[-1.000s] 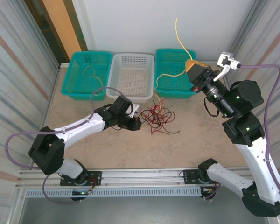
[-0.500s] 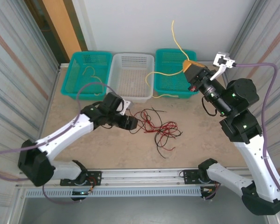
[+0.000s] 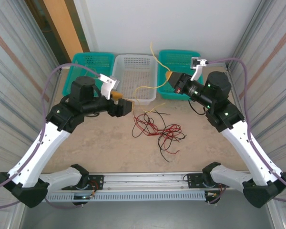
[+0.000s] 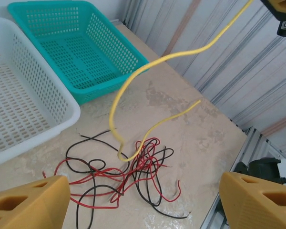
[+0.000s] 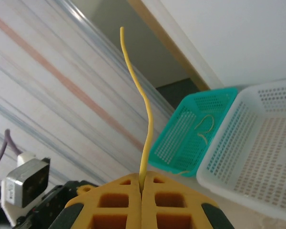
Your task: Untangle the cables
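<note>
A loose tangle of red and black cables [image 3: 157,131] lies on the table's middle; from the left wrist it spreads below the camera [image 4: 124,167]. My right gripper [image 3: 170,78] hangs above the baskets, shut on a yellow cable [image 3: 144,88] whose short end sticks up past the closed fingertips [image 5: 142,179] and whose long end [image 4: 133,76] droops onto the tangle. My left gripper [image 3: 124,106] is raised left of the tangle, its fingers [image 4: 28,200] wide open with nothing between them.
Three baskets line the back: teal [image 3: 93,59], white [image 3: 133,71], teal [image 3: 181,57]. A pale yellow cable [image 5: 205,126] lies in the left teal basket. Corrugated walls close both sides; a metal rail [image 3: 148,179] runs along the near edge.
My left gripper opened, let go of the tangle and rose back to the left. The right gripper swung left with the yellow cable. The red and black cables spread out on the table.
</note>
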Available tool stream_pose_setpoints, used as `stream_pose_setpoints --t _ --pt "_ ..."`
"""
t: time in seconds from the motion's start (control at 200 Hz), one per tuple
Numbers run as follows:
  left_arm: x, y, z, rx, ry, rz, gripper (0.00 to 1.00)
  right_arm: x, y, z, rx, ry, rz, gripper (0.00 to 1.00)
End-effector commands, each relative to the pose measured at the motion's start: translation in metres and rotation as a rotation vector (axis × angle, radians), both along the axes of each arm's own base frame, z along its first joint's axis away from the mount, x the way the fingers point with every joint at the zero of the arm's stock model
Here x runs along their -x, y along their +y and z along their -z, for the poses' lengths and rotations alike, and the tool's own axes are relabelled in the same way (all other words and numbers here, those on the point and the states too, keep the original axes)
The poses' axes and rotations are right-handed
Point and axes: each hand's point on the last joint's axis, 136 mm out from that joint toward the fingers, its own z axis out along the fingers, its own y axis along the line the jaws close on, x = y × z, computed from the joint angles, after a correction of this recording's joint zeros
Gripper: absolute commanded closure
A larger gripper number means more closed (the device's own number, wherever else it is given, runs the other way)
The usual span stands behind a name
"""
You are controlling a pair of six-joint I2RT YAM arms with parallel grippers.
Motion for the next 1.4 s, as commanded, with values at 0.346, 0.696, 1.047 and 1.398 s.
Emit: stream_pose_setpoints --t 0.346,0.696,1.047,1.398 --pt "-0.017 -0.009 0.028 -0.036 0.005 0.003 0.54 0.011 0.021 -0.021 -0.104 -0.039 -0.097 1.0" --pt "-0.011 -0.016 0.038 -0.013 0.044 0.032 1.0 0.008 0.018 -0.026 -0.119 -0.054 -0.071 1.0" --pt "0.046 -0.074 0.085 -0.127 0.085 0.309 1.0 -0.008 0.016 -0.028 -0.143 -0.05 -0.024 1.0" --pt "0.035 -0.08 0.069 -0.041 0.111 0.273 1.0 -0.02 0.019 -0.013 -0.122 -0.002 -0.006 0.8"
